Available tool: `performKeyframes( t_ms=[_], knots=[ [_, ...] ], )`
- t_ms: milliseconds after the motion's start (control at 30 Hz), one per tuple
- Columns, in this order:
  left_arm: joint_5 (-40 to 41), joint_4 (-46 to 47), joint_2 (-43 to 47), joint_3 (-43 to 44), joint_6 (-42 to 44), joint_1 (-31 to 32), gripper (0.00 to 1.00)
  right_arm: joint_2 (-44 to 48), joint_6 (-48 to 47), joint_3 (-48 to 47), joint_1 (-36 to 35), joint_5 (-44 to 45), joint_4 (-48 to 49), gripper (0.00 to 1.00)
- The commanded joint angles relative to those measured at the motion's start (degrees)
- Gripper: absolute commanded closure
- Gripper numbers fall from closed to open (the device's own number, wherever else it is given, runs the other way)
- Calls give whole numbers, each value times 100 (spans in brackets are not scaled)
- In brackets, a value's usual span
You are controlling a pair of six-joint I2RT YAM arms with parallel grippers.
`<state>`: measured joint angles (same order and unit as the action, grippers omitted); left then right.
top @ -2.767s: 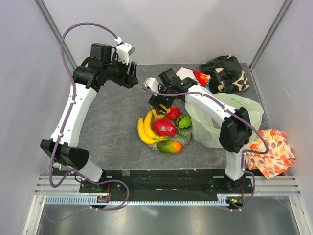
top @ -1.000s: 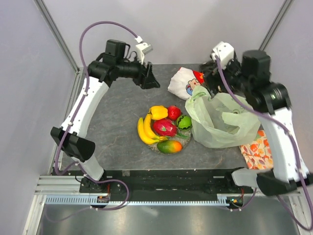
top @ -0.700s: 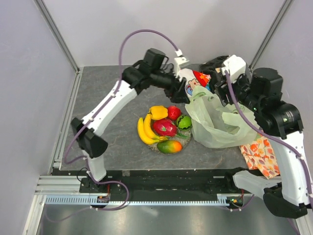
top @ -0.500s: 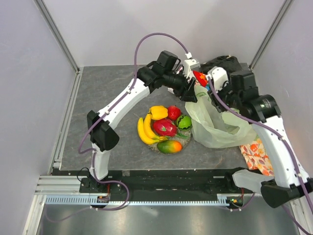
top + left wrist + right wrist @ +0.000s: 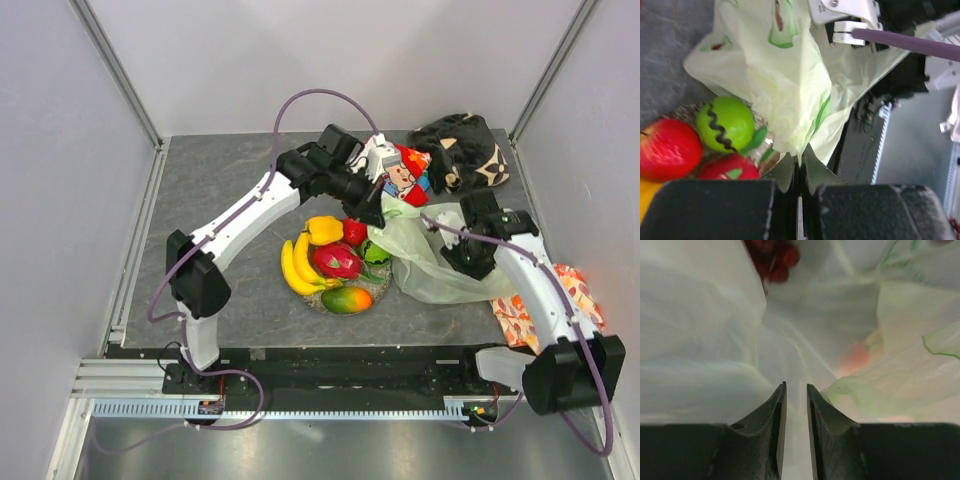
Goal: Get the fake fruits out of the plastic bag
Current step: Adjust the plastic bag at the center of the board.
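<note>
Left wrist: left gripper [image 5: 799, 156] is clamped on a fold of the thin translucent pale green plastic bag [image 5: 785, 85], bunched just beyond its fingertips; right gripper [image 5: 796, 390] is inside the film, fingers narrowly apart, grip unclear. Reads as holding the mouth open for a pick: blurred dark red fruit cluster [image 5: 776, 260] lies beyond the right fingertips, up-left, so next move needs reach. Tight: glossy green toy watermelon and red apple [image 5: 667, 147] sit just left of the left fingers.

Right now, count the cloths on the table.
3: white cartoon-printed cloth at the far edge, dark patterned cloth in the far right corner, orange leaf-patterned cloth at the right edge, partly hidden.
</note>
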<state>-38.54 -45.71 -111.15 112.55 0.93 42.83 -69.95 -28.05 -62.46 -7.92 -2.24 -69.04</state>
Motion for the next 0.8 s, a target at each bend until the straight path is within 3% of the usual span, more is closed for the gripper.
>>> performKeyframes(
  t_ms=[0, 267, 400, 500, 600, 633, 700, 767],
  knots=[
    [-443, -516, 919, -514, 697, 24, 98, 1034, -813, 672, 19, 399, -848, 70],
    [-795, -1737, 1720, -1323, 2024, 24, 98, 2597, -1466, 1429, 19, 462, -990, 58],
    [-576, -1854, 1502, -1114, 2149, 24, 98, 2602, -1466, 1465, 28, 689, -578, 59],
    [-549, -1739, 862, -280, 2017, 24, 98, 1935, -1457, 1158, 36, 970, 184, 64],
    [-496, -1992, -304, 1326, 1894, -37, 98, 1030, -1615, 657, 159, 1277, 1116, 72],
    [-522, -2064, -589, 2340, 1850, -64, 98, 767, -1694, 377, 421, 1322, 1329, 74],
    [-461, -2056, -1081, 3269, 1596, -151, 98, -138, -1869, -63, 773, 1271, 1742, 81],
    [-330, -1505, -1356, 3923, 1411, -205, 98, -1137, -1879, -984, 1721, 1121, 1954, 81]
  ],
)
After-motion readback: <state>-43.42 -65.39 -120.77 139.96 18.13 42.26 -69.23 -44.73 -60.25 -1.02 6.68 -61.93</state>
